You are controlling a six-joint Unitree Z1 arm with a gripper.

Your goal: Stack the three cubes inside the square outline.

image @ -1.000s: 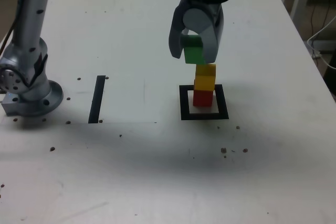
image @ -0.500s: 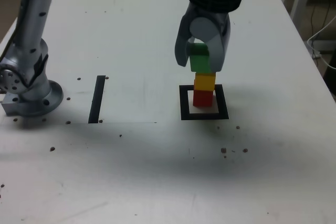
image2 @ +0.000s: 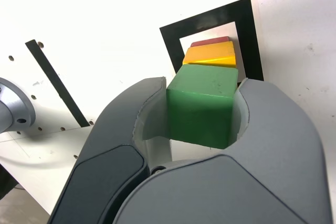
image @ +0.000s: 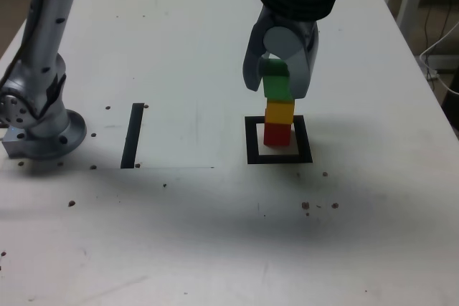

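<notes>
1 cube, green, sits clamped in your gripper, likely for topping yellow on red.

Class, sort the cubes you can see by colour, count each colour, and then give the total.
Red cube: 1
Yellow cube: 1
Green cube: 1
Total: 3
</notes>
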